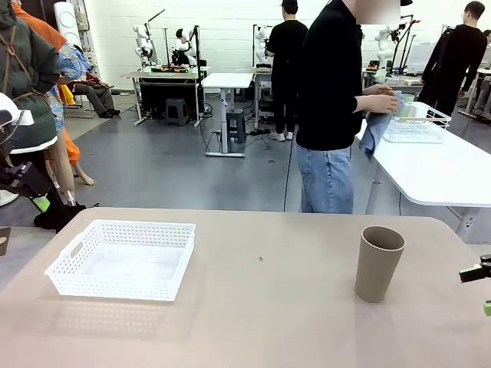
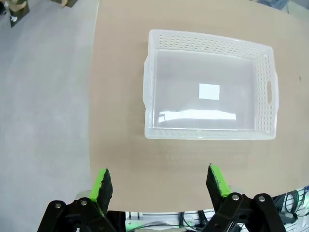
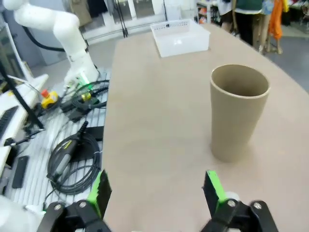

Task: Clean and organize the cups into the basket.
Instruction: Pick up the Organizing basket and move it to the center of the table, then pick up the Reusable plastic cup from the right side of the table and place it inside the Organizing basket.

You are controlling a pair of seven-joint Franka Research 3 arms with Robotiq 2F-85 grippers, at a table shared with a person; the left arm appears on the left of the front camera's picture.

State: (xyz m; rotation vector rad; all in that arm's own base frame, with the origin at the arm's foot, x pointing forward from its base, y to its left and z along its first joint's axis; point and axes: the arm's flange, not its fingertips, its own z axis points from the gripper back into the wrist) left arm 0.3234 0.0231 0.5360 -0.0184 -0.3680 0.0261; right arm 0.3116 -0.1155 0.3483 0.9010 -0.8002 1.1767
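Tan cup (image 1: 379, 263) stands upright, mouth up, on the beige surface (image 1: 268, 307), at about 4 o'clock of the front view. White lattice basket (image 1: 115, 284) sits flat at about 8 o'clock, nothing inside it. The cup is at 3 o'clock of the basket and well apart from it.

Left tool (image 2: 159, 179): jaws wide open, holding nothing, green pads (image 2: 102, 182) apart over bare surface. In the left wrist view the basket (image 2: 207, 134) lies at 12 to 1 o'clock of the tool, near but not touching, with a white label on its floor.

Right tool (image 3: 156, 186): jaws wide open, holding nothing. In the right wrist view the tan cup (image 3: 239, 111) is at 1 o'clock of the tool, close, no contact. The basket (image 3: 179, 36) is far off at 12 o'clock. In the front view the right tool (image 1: 485, 290) just shows at the 3 o'clock edge, beside the cup and not touching it.

A person (image 1: 330, 100) stands at 12 to 1 o'clock beyond the surface, side-on, both hands (image 1: 381, 100) on a blue cloth (image 1: 374, 130) next to a wire basket (image 1: 418, 126) on a second, white surface (image 1: 445, 172). What the cloth wraps, cannot tell.
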